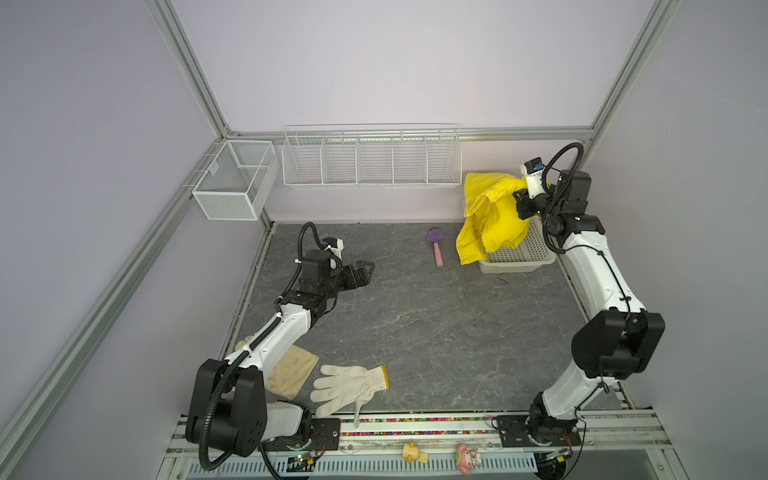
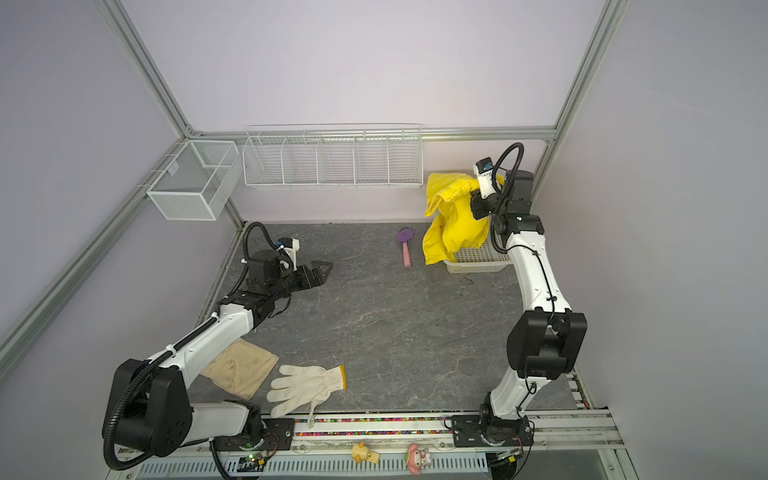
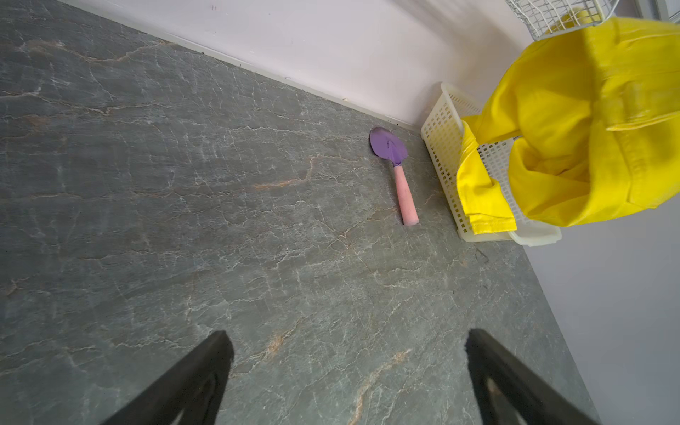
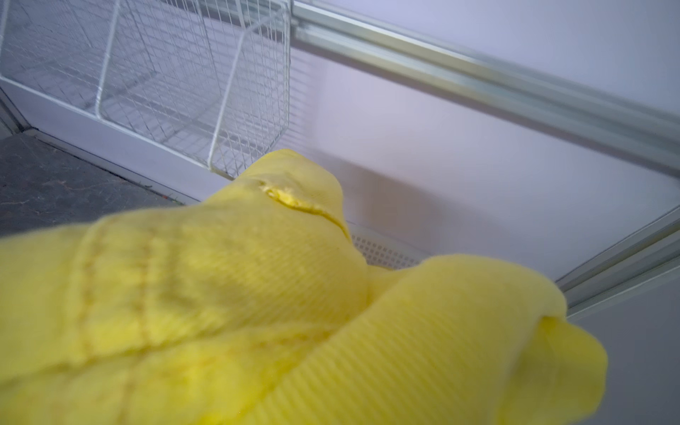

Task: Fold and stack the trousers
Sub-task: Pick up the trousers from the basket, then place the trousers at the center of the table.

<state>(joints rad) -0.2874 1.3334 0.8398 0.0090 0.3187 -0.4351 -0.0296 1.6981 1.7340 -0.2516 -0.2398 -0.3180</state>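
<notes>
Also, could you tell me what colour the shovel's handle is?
Pink handle, clearest in the left wrist view.

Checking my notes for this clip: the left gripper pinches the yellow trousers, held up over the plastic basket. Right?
No: the right gripper pinches the trousers, held up over the plastic basket, as both top views show. The left gripper is open and empty.

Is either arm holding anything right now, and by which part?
The right end effector grips the trousers by a bunched stitched edge, their highest part, above the basket. The left end effector is open, holding nothing.
</notes>
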